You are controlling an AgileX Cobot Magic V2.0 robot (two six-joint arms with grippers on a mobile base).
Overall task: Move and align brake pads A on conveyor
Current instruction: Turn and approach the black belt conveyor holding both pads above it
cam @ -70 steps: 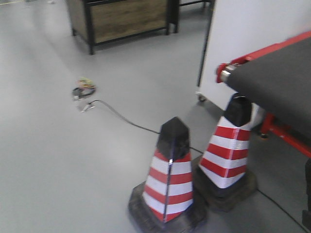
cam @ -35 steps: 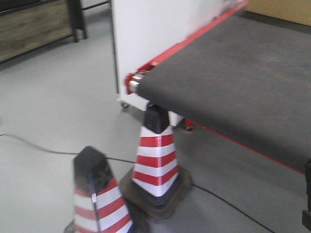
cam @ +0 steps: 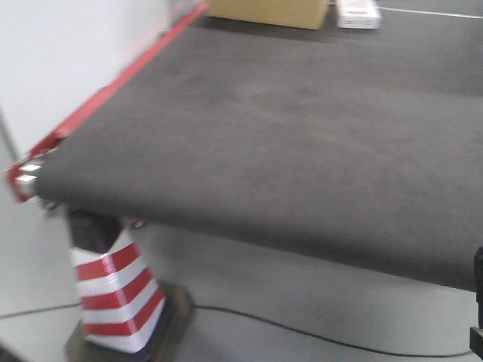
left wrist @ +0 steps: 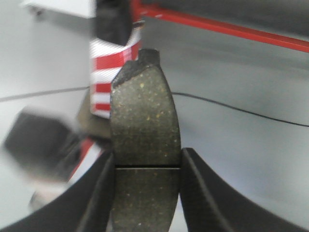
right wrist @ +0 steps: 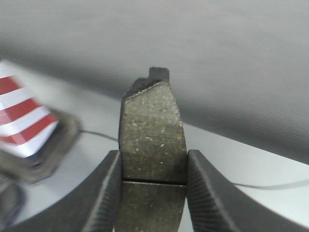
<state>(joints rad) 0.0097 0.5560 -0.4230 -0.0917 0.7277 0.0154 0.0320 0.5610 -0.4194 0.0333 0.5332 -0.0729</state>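
Note:
The conveyor point(cam: 302, 143) is a wide dark grey felt-like belt with a red edge strip point(cam: 113, 87) on its left; it fills most of the front view and nothing lies on its near part. My left gripper point(left wrist: 147, 159) is shut on a grey-brown brake pad point(left wrist: 144, 116), gripped at its cross groove and held over the grey floor. My right gripper point(right wrist: 153, 162) is shut on a second brake pad point(right wrist: 152, 125) in the same way, just short of the conveyor point(right wrist: 193, 48) edge. Neither gripper shows in the front view.
A red-and-white striped cone point(cam: 113, 294) stands under the belt's near left corner, with a black cable point(cam: 302, 332) running across the floor. A cardboard box point(cam: 264, 11) and a white object point(cam: 357, 13) sit at the belt's far end. A second, blurred cone point(left wrist: 43, 150) is close to the left arm.
The front view has swung right toward the conveyor. The two cones slid left, one leaving the frame, and the belt now fills most of the view.

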